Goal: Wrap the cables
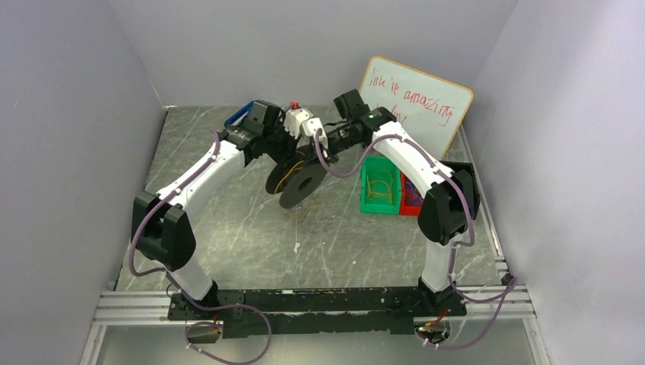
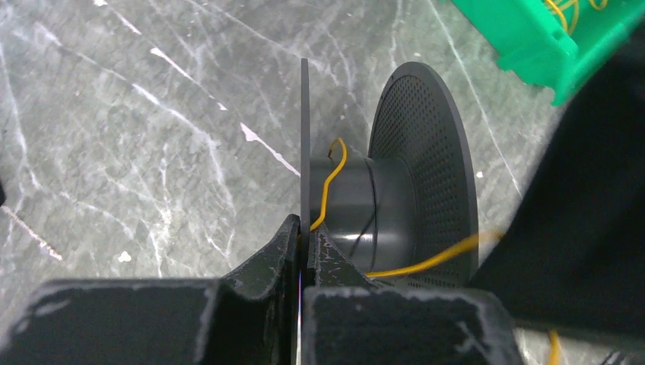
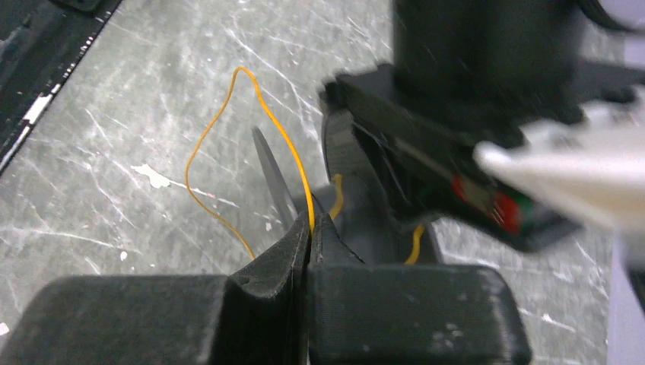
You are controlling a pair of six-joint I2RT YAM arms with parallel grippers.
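Observation:
A black spool (image 1: 300, 181) hangs tilted above the middle of the table. My left gripper (image 2: 306, 228) is shut on its thin flange (image 2: 305, 137), with the hub (image 2: 380, 205) just right of the fingers. The yellow cable (image 2: 331, 182) crosses the hub, and another strand runs off to the right. My right gripper (image 3: 310, 220) is shut on the cable (image 3: 258, 114), which loops up and left from the fingertips, then down toward the table. In the top view the right gripper (image 1: 323, 141) sits just above the spool, close to the left gripper (image 1: 283, 156). A strand of cable (image 1: 298, 217) dangles below the spool.
A green bin (image 1: 379, 186) holding more yellow cable loops and a red bin (image 1: 411, 194) stand right of the spool. A whiteboard (image 1: 418, 103) leans at the back right. A blue object (image 1: 237, 115) lies behind the left arm. A metal rail (image 1: 304, 300) runs along the near edge.

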